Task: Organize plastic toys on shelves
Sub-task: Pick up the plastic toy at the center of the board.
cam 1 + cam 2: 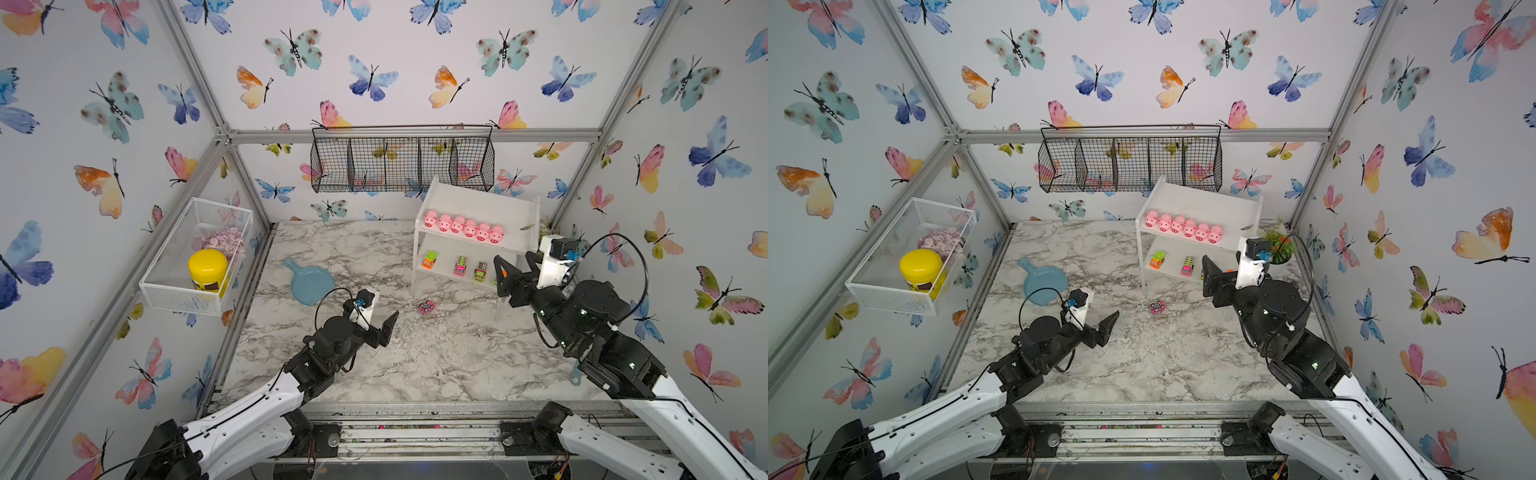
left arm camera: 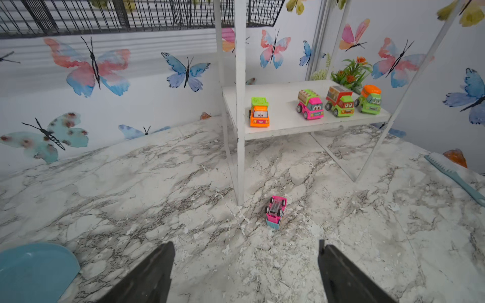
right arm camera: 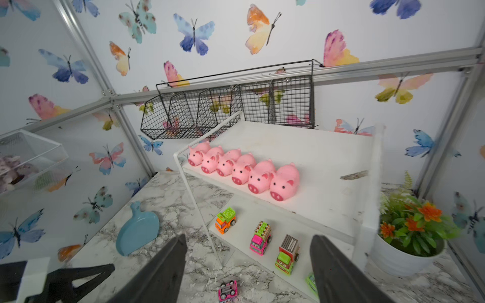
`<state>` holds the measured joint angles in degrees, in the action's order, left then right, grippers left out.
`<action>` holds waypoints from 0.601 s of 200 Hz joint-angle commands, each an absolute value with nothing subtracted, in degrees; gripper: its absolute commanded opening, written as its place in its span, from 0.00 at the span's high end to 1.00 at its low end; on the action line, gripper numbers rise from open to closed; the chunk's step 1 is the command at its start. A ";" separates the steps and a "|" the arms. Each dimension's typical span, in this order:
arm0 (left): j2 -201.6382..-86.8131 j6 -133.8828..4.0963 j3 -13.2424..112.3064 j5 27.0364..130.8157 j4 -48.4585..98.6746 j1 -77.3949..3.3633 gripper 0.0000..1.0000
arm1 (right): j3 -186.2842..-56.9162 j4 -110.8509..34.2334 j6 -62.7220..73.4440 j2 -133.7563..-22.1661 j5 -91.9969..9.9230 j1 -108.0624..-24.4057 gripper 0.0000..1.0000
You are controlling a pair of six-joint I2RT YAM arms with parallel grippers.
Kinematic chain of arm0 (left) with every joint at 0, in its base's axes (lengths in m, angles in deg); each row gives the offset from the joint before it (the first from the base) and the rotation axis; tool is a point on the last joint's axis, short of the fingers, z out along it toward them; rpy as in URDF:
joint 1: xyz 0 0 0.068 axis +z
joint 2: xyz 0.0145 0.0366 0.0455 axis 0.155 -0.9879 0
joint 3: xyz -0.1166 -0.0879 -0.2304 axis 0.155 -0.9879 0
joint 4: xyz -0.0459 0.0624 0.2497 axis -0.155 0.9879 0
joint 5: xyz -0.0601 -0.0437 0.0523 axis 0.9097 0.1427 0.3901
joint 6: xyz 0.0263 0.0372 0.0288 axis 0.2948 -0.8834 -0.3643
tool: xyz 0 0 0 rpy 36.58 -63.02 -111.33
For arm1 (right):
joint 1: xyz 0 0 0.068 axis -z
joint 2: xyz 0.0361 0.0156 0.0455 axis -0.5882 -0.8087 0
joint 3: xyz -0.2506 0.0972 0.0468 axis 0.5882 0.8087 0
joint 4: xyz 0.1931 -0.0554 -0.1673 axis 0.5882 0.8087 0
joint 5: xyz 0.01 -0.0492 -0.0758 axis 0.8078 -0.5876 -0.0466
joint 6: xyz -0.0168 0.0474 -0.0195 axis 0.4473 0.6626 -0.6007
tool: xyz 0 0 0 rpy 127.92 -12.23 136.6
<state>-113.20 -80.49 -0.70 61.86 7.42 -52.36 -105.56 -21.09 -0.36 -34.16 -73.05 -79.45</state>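
Since the little pink plastic toy truck (image 2: 275, 213) lies wheels-up, I think, on the marble surface (image 2: 131, 196) by the front leg of the white two-tier wooden shelf (image 2: 240, 105), I'd pinch its probably light, stiff, slick body across the sides. Both the left gripper (image 2: 245, 251) and right gripper (image 3: 248, 241) gape wide, empty.

We lose the right end of the lower shelf (image 1: 445, 261) in both top views: the right gripper (image 1: 512, 261) sits in front. In a top view the last green truck (image 1: 495, 282) is a sliver; in the right wrist view a finger (image 3: 338, 275) cuts it too. The pink truck (image 3: 227, 290) is clipped by that view's edge. The blue dish (image 2: 34, 270) and brush (image 2: 455, 177) run off the left wrist view. In the white mesh basket (image 1: 166, 286): probably pale discs (image 1: 222, 240), too blurred to call.
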 commanded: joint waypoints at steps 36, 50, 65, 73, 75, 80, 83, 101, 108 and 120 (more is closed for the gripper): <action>-136.93 -98.24 -2.45 79.31 -12.52 -51.09 0.09 | -95.66 -26.90 -4.43 -30.76 -50.19 -79.36 0.17; -144.24 -99.52 -0.96 77.64 -19.15 -51.50 0.08 | -93.60 -27.11 -4.57 -30.63 -49.29 -79.28 0.17; -151.14 -98.80 2.15 76.75 -23.77 -51.78 0.08 | -91.16 -28.15 -5.03 -29.50 -48.51 -79.27 0.17; -154.46 -97.91 4.23 76.02 -24.77 -51.94 0.08 | -89.46 -29.03 -4.79 -28.45 -48.86 -79.27 0.16; -155.57 -97.84 4.73 75.55 -24.91 -52.08 0.08 | -89.13 -29.30 -4.70 -28.18 -48.94 -79.27 0.16; -157.46 -97.29 5.82 74.65 -25.49 -52.14 0.08 | -88.33 -29.72 -4.64 -27.54 -49.29 -79.27 0.16; -158.48 -96.91 6.55 73.82 -25.82 -52.21 0.08 | -87.94 -29.86 -4.58 -27.24 -49.27 -79.27 0.15; -163.63 -94.54 9.63 71.49 -28.27 -52.41 0.08 | -86.45 -30.48 -4.56 -25.78 -49.95 -79.27 0.15; -165.28 -93.71 10.71 71.66 -28.90 -52.40 0.08 | -86.25 -30.43 -4.72 -25.66 -50.14 -79.27 0.15; -167.77 -92.22 13.01 72.06 -28.16 -52.42 0.08 | -86.37 -30.32 -4.97 -25.66 -50.64 -79.27 0.15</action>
